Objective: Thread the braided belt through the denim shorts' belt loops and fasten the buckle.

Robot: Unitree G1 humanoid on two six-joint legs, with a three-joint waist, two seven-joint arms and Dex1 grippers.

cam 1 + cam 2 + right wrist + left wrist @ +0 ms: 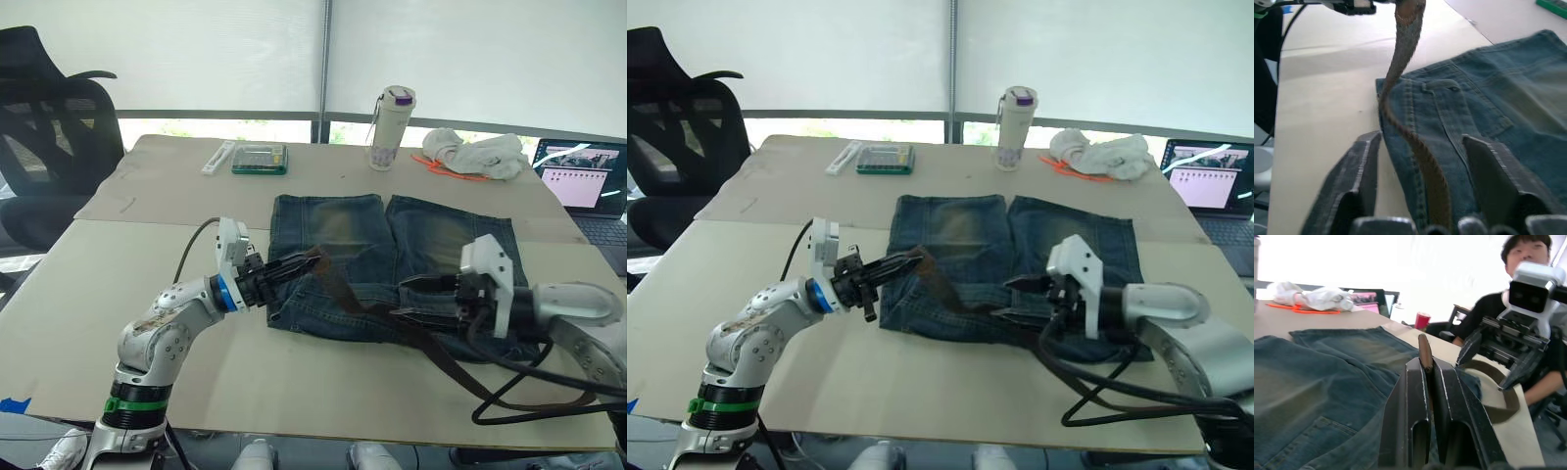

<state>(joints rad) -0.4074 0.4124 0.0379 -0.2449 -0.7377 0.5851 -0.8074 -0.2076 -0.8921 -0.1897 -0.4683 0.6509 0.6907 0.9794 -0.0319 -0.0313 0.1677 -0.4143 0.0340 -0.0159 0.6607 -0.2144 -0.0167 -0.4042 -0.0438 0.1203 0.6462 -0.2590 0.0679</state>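
The denim shorts (387,264) lay flat on the tabletop (147,294), waistband toward the robot. The left tool (312,260) was pressed together on the tip of the braided belt (345,294), holding it up just above the waistband's left corner. From there the strap ran along the waistband to the right tool (404,299), whose 2 fingers stood spread with the strap passing between them, not gripped. Its tail trailed off across the tabletop to the robot's right. I could not pick out the buckle.

To do this step well, I judged the left tool should keep the tip low and flat, pointed along the waistband, while the right one steadied the strap so it fed without twisting.

The right wrist view showed what the head views blurred: a belt loop (1426,87) sewn to the waistband, and the strap rising in a twist to the other tool. The left wrist view showed the tip (1424,351) poking just past the closed fingers, and a person (1528,293) seated behind the right tool.
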